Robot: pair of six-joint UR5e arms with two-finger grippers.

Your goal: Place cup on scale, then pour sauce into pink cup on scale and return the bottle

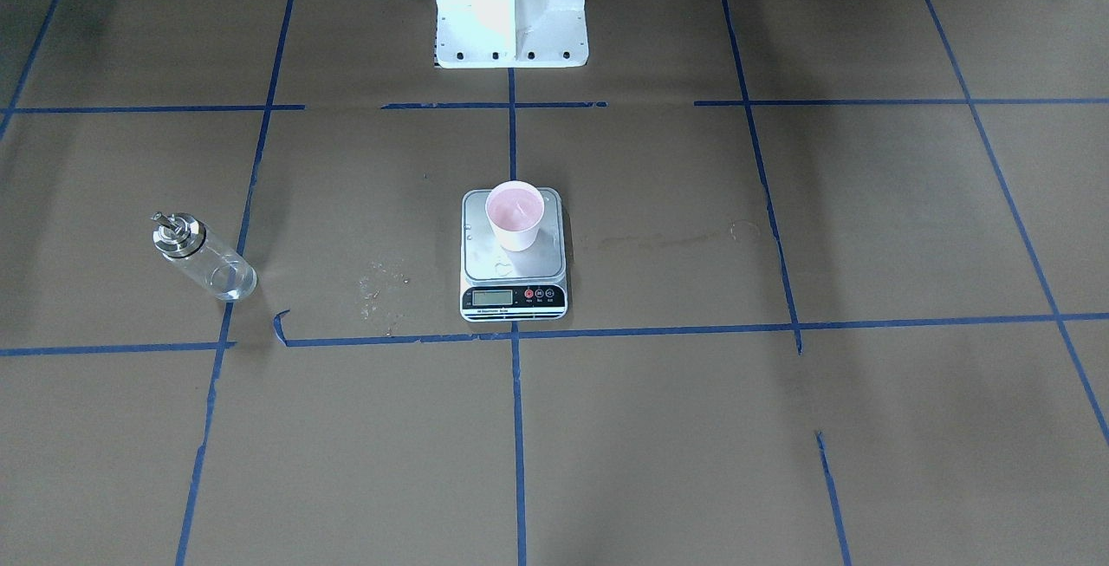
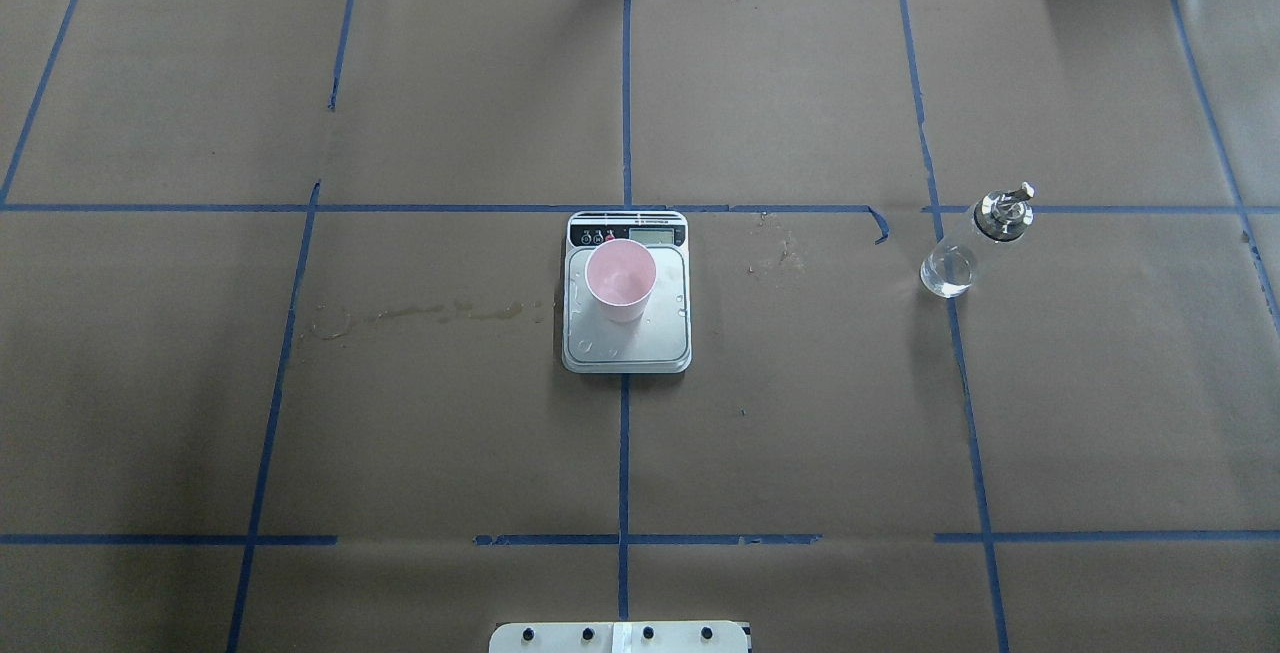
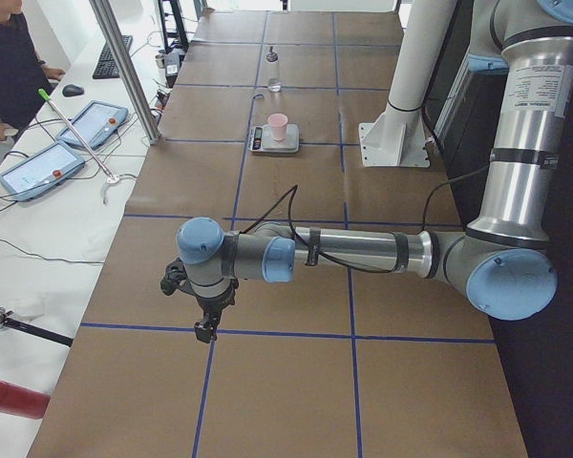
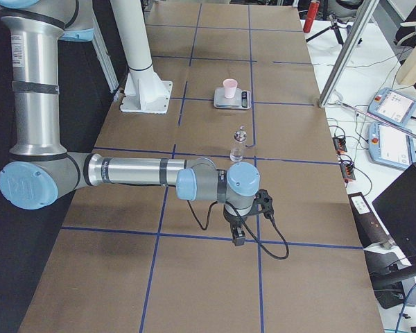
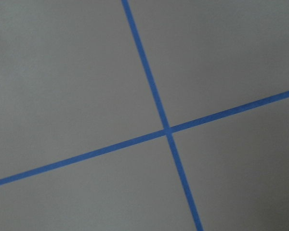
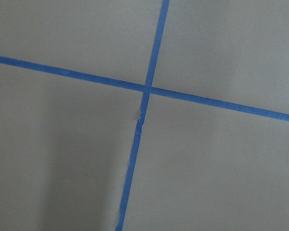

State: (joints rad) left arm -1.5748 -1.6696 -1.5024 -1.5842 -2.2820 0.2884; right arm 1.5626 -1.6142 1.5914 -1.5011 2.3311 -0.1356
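Observation:
The pink cup (image 1: 515, 216) stands upright on the scale (image 1: 513, 287) at the table's middle; both also show in the overhead view, the cup (image 2: 620, 279) on the scale (image 2: 627, 348). The clear bottle (image 1: 204, 257) with its metal cap stands upright by itself, to the right in the overhead view (image 2: 975, 243), holding a little clear sauce. My left gripper (image 3: 206, 329) hangs over the table far from the scale in the exterior left view. My right gripper (image 4: 238, 238) hangs over the table in the exterior right view. I cannot tell whether either is open or shut.
Wet spill marks (image 1: 381, 289) lie on the brown paper beside the scale, and a faint streak (image 2: 420, 313) on its other side. The white robot base (image 1: 511, 7) stands behind the scale. Operators' tablets (image 3: 67, 143) and cables lie along the table's side opposite the base.

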